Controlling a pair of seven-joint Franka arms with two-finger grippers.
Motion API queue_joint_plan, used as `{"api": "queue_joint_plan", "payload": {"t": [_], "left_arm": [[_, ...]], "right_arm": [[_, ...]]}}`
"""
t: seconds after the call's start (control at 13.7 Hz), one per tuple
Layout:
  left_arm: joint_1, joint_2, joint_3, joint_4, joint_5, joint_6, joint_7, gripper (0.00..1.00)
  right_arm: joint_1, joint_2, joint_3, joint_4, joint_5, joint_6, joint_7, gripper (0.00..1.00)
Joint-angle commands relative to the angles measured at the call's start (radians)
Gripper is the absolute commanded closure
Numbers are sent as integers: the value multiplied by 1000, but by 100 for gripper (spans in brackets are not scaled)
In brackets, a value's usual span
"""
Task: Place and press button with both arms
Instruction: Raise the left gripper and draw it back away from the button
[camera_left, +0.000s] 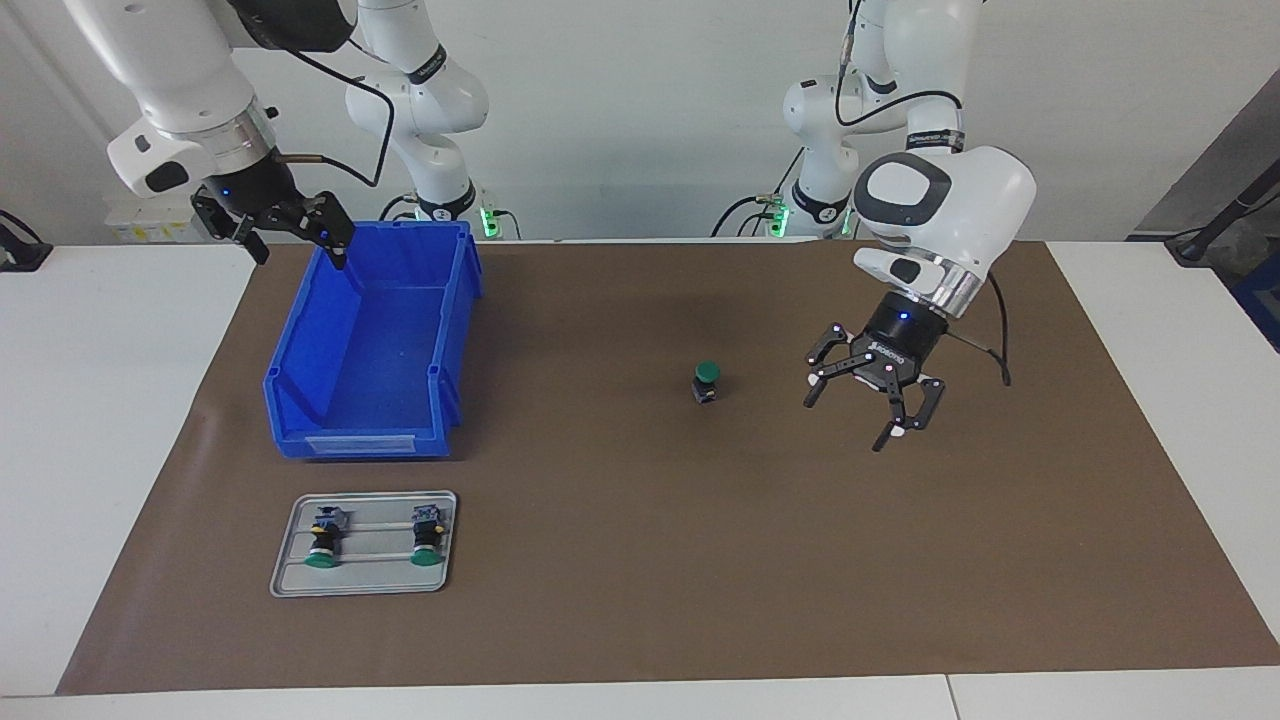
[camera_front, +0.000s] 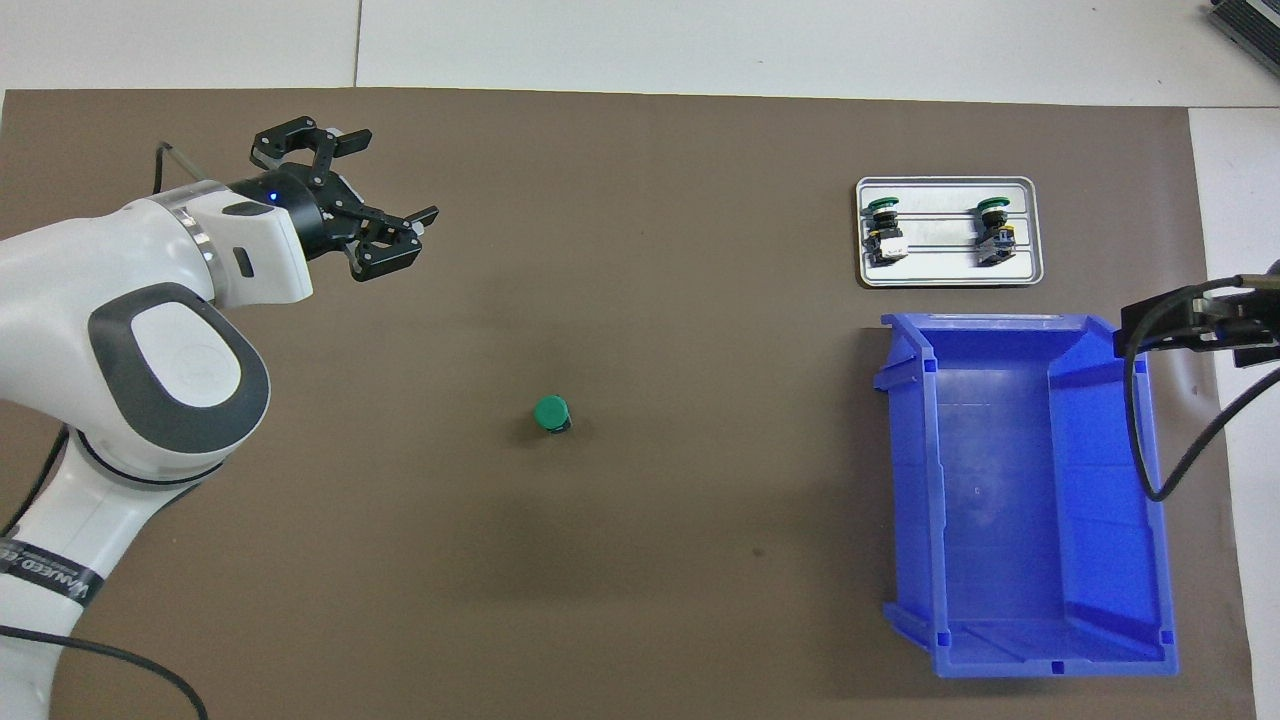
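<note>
A: Standing upright on the brown mat (camera_left: 640, 600), near mid-table: push-button switch (camera_left: 706, 381), round green cap up, black barrel beneath, a glimpse of blue at the base. Touched by nothing.

B: From overhead, mostly just the green cap (camera_front: 551, 413). Nearest claw?

A: Left gripper (camera_left: 872, 412), hanging over bare mat toward the left arm's end of the table, at about ten o'clock from the switch in the overhead view. Fingers spread wide, holding nothing.

B: And the other?

A: Right gripper (camera_left: 298, 238), raised over the rim of the blue bin (camera_left: 300, 380), well apart from the switch. Also spread apart, also empty.

B: More switches?

A: Two alike (camera_left: 323, 537) (camera_left: 428, 535), lying on their sides on a small grey tray (camera_left: 290, 575), green caps pointing away from the robots. Tray at roughly two o'clock from the upright switch overhead, just beside the bin, farther from the robots.
</note>
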Motion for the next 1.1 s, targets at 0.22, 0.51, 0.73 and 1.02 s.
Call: {"api": "queue_joint_plan", "payload": {"t": [0.22,0.51,0.73,1.02], "left_arm": [[51,-43,45,57,319,-322,-7,0],[51,-54,50,103,445,-565,-101,0],[49,-68,50,118,505,-692,-232,0],[5,-82,44,159,659,-806,-800,0]], "right_arm": [[-6,-18,4,-19,3,-3,-26,0],[-6,-18,4,-19,3,-3,-26,0],[-6,-18,4,-19,3,-3,-26,0],[-6,-18,4,-19,3,-3,-26,0]]}}
